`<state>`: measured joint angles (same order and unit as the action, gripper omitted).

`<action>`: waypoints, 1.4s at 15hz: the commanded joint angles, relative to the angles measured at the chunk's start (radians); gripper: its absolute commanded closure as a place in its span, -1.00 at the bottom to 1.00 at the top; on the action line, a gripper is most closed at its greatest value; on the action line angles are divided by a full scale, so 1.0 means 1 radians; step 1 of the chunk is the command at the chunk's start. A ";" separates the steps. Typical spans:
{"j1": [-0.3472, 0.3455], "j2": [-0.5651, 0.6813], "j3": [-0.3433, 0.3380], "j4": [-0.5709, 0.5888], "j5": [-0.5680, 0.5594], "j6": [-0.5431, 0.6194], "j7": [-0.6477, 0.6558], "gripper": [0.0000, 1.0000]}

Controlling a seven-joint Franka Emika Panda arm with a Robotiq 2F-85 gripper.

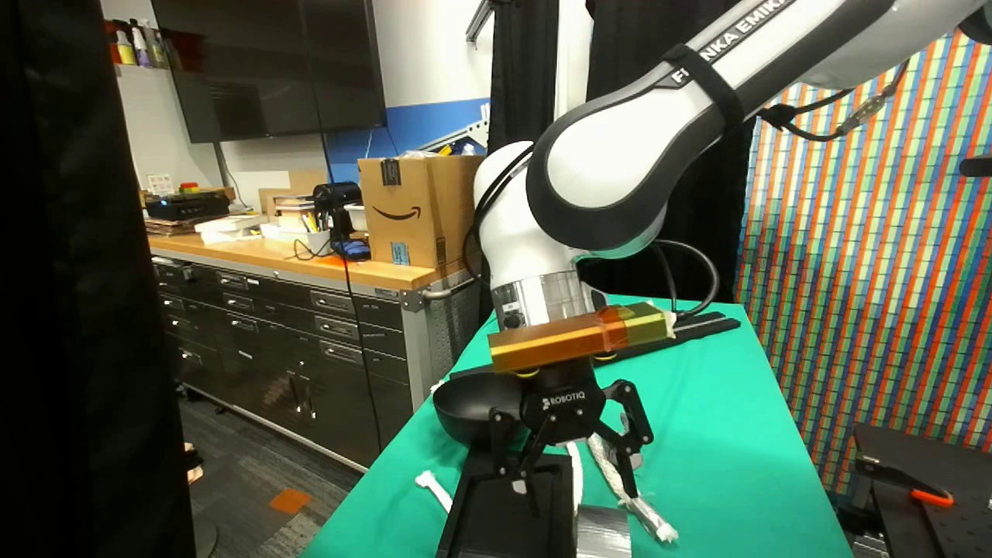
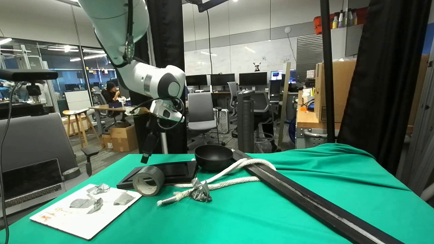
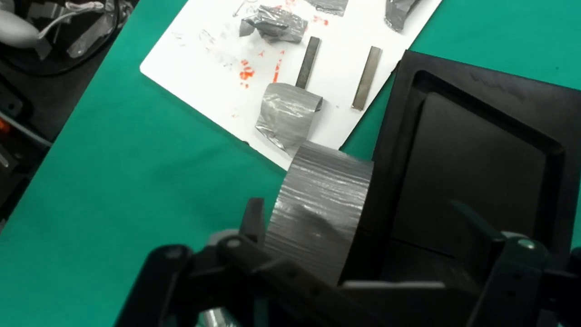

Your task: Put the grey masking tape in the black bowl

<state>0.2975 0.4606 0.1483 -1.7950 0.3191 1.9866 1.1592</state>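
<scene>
Getting hold of the tape roll (image 2: pixel 158 177) looks to me like the step in hand; the drop into the black bowl (image 2: pixel 213 164) is yet to come. The tape roll stands on edge like a wheel alongside the black tray (image 3: pixel 481 168), so close I can't say whether they touch. Over the pair hangs the pincer (image 1: pixel 583 497), its fingers (image 3: pixel 253 222) spread wide and gripping nothing. In the wrist view, one finger shows on the side of the tape roll away from the tray, while the other overhangs the tray itself. The next move, I'd judge, wants some shifting across before lowering, or that second finger could land on the tray. The bowl sits by one end of the tray; I make out nothing inside, though it's dark in there. Near the tray's opposite end, a white board (image 3: pixel 190 63) carries scraps of grey tape (image 3: pixel 290 116) and two flat strips (image 3: pixel 366 79).
</scene>
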 commanded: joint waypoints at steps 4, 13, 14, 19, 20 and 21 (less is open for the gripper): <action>-0.026 -0.017 -0.002 -0.077 0.110 0.066 0.100 -1.00; -0.023 -0.023 0.026 -0.167 0.195 0.113 0.105 -1.00; -0.024 -0.021 0.029 -0.170 0.203 0.116 0.104 -0.50; -0.018 -0.009 0.031 -0.156 0.195 0.135 0.105 0.15; -0.017 -0.007 0.029 -0.154 0.189 0.142 0.105 0.33; -0.017 -0.006 0.029 -0.153 0.187 0.148 0.104 0.42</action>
<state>0.2753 0.4607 0.1759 -1.9458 0.4988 2.1011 1.2469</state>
